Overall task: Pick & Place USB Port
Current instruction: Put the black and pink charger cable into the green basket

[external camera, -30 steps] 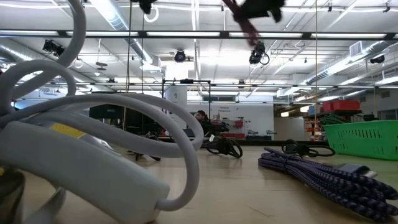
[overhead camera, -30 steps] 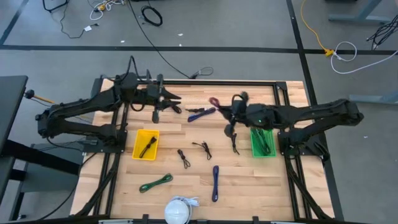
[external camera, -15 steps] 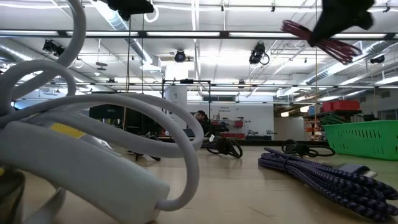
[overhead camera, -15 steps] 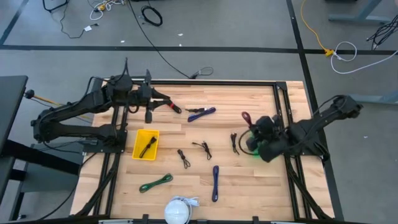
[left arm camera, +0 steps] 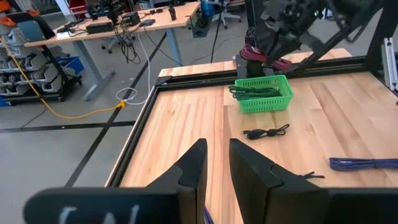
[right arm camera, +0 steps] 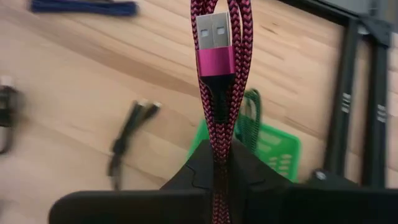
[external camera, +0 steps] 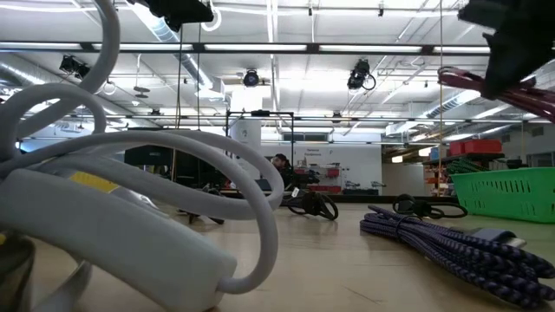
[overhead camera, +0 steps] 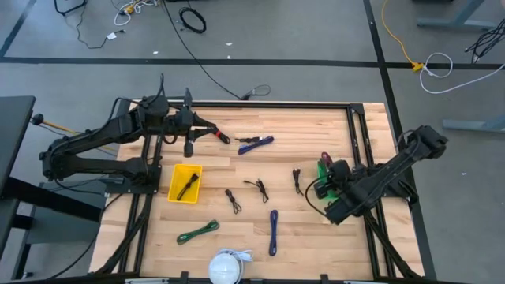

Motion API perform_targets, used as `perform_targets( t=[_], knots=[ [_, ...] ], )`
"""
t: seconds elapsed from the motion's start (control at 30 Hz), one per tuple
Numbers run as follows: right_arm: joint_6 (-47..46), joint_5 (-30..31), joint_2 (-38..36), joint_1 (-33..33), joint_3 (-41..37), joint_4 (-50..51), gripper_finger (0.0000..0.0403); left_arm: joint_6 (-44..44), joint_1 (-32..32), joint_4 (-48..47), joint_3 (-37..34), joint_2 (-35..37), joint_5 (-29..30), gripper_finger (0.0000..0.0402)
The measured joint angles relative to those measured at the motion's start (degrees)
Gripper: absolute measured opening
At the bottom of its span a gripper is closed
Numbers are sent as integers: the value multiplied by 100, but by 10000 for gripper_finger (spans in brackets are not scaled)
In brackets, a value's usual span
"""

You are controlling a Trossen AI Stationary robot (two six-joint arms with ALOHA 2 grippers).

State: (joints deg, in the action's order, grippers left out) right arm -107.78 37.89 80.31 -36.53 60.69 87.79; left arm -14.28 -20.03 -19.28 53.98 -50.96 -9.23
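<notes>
- Now the right gripper (right arm camera: 219,152), fingers clamped on the red braided USB cable (right arm camera: 216,74), has swung from mid-table to hang over the green basket (overhead camera: 323,167) at the table's right edge.
- So the carry looks nearly done; releasing over the basket seems to be what remains.
- Meanwhile the left gripper (left arm camera: 214,165) barely shifts, waiting at the far left side, fingers slightly parted and empty.

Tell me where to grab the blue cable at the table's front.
Grip the blue cable at its middle, straight from above, fingers spanning its narrow width: it lies flat, long and thin. The right gripper is nearer but shut on the red cable.
</notes>
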Motion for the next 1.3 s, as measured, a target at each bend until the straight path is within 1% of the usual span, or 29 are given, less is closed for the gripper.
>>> perform_targets(
  t=[0.17,0.3,0.43,0.67,0.77,0.97,1.1,1.17,1.3],
  knots=[
    [-305,-239,403,-2,-16,75,12,0,0,-45,0,0,0,71],
    [-545,-379,564,-2,-218,45,12,0,0,-76,-2,0,0,71],
    [-822,-584,536,-2,-569,-37,12,2,0,-80,-2,0,0,71],
    [-835,-606,399,-2,-1118,-546,12,3,2,-168,-4,-2,0,71],
    [-853,-791,328,2,-1355,-642,12,4,2,-170,-4,-2,0,71],
    [-895,-747,96,2,-1829,-1305,12,8,2,-170,-4,-2,0,71],
    [-870,-730,-39,13,-1930,-1346,13,8,2,-170,-4,-2,0,71],
    [-855,-706,-61,12,-1924,-1344,30,8,2,-170,-4,-2,-1,71],
    [-859,-689,-61,12,-1919,-1341,96,8,2,-170,-4,-2,-1,71]
  ],
)
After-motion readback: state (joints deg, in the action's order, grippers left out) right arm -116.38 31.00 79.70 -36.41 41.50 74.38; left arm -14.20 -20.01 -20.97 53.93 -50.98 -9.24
